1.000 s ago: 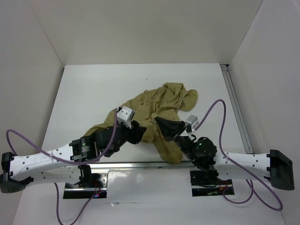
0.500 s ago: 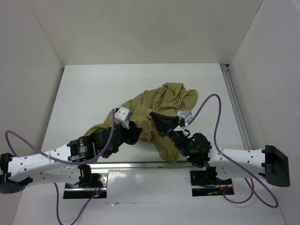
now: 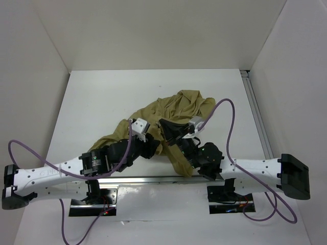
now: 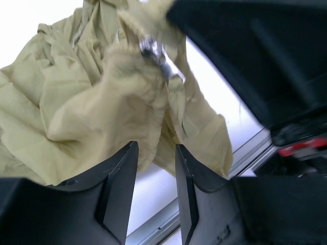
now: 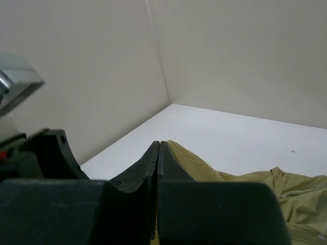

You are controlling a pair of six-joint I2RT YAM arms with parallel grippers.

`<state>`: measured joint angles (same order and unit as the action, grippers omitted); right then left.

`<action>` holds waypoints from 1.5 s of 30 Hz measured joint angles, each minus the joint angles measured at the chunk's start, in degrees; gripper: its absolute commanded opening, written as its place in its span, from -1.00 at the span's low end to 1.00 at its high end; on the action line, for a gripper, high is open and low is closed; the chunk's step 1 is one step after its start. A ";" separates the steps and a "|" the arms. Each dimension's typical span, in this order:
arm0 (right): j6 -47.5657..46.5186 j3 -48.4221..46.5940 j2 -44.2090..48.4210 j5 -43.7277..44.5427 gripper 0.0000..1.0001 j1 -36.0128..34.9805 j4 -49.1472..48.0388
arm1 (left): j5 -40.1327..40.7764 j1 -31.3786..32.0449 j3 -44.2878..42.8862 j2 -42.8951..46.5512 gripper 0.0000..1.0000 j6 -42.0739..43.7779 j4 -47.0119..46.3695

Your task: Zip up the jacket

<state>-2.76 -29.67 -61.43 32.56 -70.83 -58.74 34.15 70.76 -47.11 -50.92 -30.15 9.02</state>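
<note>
Top external view: jacket lies crumpled near the middle of the white table. Its long axis runs from a sleeve at the near left to the bunched body at the far right, and one flap trails toward the near edge. Bare tabletop surrounds it on the far, left and right sides; a rail borders the right edge. Both arms reach inward from their bases and high over the cloth. The left gripper is over the jacket's middle, and the right gripper points far-left above it.

Left wrist view: left gripper has its jaws parted, with table showing through the gap and nothing pinched. The jacket hangs in folds just beyond, with a silvery zipper slider at its raised top.

Right wrist view: right gripper is clenched, fingers pressed together. A toothed edge of the jacket issues from the tips and slopes down to the right. Open table meets the walls behind.
</note>
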 measured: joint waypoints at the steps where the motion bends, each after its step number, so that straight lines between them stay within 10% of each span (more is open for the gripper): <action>1: 0.17 -0.09 0.00 0.07 -1.00 0.00 -0.22 | -0.07 0.07 0.42 -0.42 -0.05 0.07 -0.28; 34: 2.97 -0.76 0.00 -0.48 -1.00 0.00 -0.85 | 14.56 4.04 5.60 -8.00 -0.10 4.72 -19.63; 37: 3.19 -0.76 0.00 -0.72 -1.00 0.00 -0.85 | 17.33 4.81 5.57 -8.09 -0.32 4.72 -21.14; 39: 3.23 -0.76 0.00 -0.87 -1.00 0.00 -0.87 | 19.15 5.09 5.57 -8.09 -0.98 4.39 -21.64; 45: 3.37 -0.74 0.09 -1.14 -1.00 0.00 -0.85 | 23.28 6.69 5.51 -8.09 -1.00 5.88 -22.05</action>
<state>0.60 -30.41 -61.34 31.42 -70.83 -59.59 57.43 77.45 -41.60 -59.00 -24.27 -13.04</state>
